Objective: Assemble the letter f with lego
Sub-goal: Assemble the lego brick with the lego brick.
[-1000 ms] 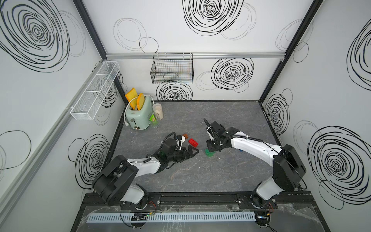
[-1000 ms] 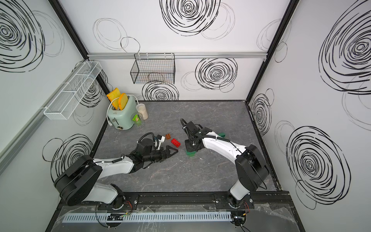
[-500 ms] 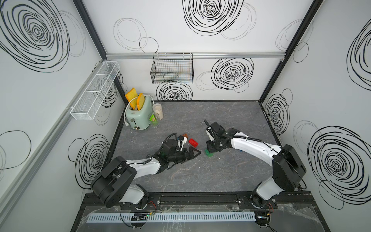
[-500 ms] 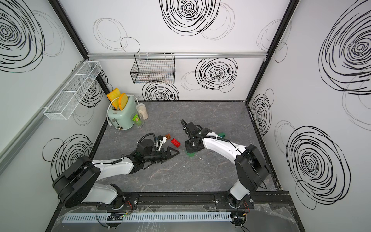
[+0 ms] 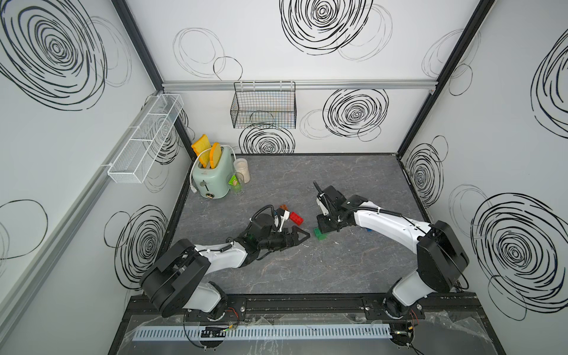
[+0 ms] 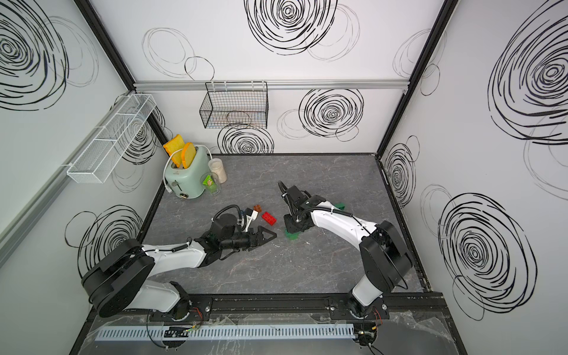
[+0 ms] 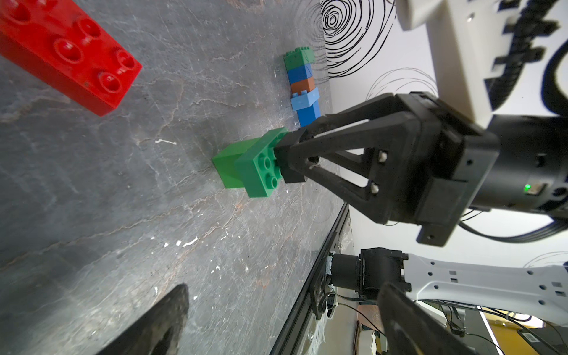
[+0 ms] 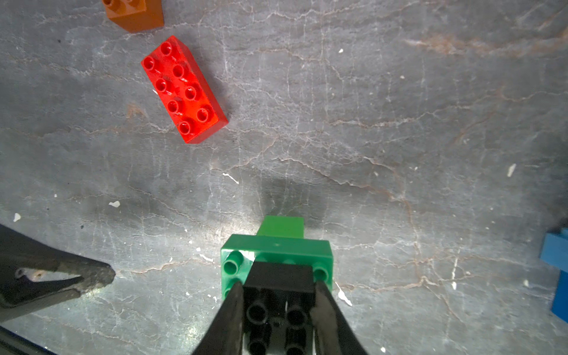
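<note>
Left gripper [image 5: 302, 236] hangs spread and empty, just left of the green stack [image 7: 246, 163], my reference point. Behind and left of that stack a red brick [image 8: 184, 89] lies loose, with an orange brick [image 8: 135, 12] farther out. On top of the stack, the right gripper [image 8: 278, 295] is clamped on a black brick [image 8: 278, 276] that meets the studs. Right of the stack lies a blue-and-green column [image 7: 302, 89]. I judge this the press-on step. Next I need a firm downward push, then a release.
</note>
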You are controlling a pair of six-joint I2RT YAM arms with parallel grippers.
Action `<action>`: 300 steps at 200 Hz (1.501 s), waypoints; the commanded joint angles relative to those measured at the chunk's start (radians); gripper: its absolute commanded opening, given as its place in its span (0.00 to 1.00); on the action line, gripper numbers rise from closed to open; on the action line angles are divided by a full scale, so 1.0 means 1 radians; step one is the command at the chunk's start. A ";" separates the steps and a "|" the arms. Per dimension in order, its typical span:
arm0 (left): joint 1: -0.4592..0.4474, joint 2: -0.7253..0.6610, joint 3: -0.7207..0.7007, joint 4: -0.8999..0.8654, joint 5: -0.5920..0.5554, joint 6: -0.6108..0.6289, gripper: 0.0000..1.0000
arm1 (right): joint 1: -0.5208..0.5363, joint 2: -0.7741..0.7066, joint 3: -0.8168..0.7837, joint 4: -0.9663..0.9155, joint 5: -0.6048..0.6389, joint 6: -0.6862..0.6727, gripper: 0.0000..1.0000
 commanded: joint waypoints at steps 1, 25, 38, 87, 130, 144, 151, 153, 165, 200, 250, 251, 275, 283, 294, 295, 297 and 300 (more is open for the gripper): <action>-0.005 0.017 0.006 0.062 0.015 -0.011 0.98 | -0.007 0.018 -0.012 0.003 -0.016 -0.015 0.34; -0.007 0.030 0.005 0.071 0.017 -0.014 0.98 | -0.009 0.025 -0.012 0.009 -0.025 -0.015 0.34; -0.008 0.033 0.002 0.079 0.019 -0.016 0.98 | -0.010 0.023 -0.011 0.014 -0.035 -0.015 0.34; -0.008 0.023 0.000 0.076 0.014 -0.015 0.98 | -0.011 0.031 -0.010 0.006 -0.017 -0.019 0.34; -0.005 0.022 -0.003 0.074 0.011 -0.013 0.98 | -0.014 0.037 -0.027 -0.006 -0.013 -0.025 0.34; -0.005 0.024 -0.003 0.075 0.011 -0.014 0.98 | -0.013 0.039 -0.039 -0.005 -0.023 -0.026 0.34; -0.005 0.022 -0.005 0.075 0.011 -0.014 0.98 | -0.013 0.039 -0.048 -0.004 -0.025 -0.024 0.34; -0.005 0.022 -0.005 0.075 0.011 -0.014 0.98 | -0.014 0.037 -0.051 -0.003 -0.026 -0.024 0.34; -0.004 0.020 -0.005 0.075 0.009 -0.014 0.98 | -0.014 0.036 -0.066 -0.001 -0.025 -0.025 0.34; 0.000 0.020 -0.003 0.070 0.008 -0.014 0.98 | 0.001 0.032 -0.093 -0.002 -0.001 -0.018 0.34; 0.002 -0.035 0.040 -0.084 -0.023 0.015 0.98 | 0.083 0.074 -0.112 0.029 0.048 0.021 0.33; 0.002 -0.038 0.042 -0.091 -0.024 0.017 0.98 | 0.083 0.073 -0.113 0.032 0.049 0.021 0.33; 0.022 -0.100 0.081 -0.238 -0.040 0.052 0.98 | 0.069 0.073 -0.100 0.067 0.056 0.042 0.33; 0.038 -0.120 0.097 -0.301 -0.047 0.070 0.98 | 0.057 0.073 -0.093 0.076 0.054 0.050 0.33; 0.063 -0.150 0.111 -0.362 -0.048 0.091 0.98 | 0.038 0.070 -0.083 0.094 0.037 0.065 0.34; 0.065 -0.153 0.111 -0.367 -0.048 0.092 0.98 | 0.037 0.068 -0.082 0.095 0.035 0.066 0.34; 0.071 -0.157 0.112 -0.375 -0.048 0.096 0.98 | 0.034 0.068 -0.079 0.098 0.031 0.068 0.34; 0.078 -0.164 0.113 -0.389 -0.048 0.101 0.98 | 0.032 0.066 -0.078 0.103 0.026 0.073 0.34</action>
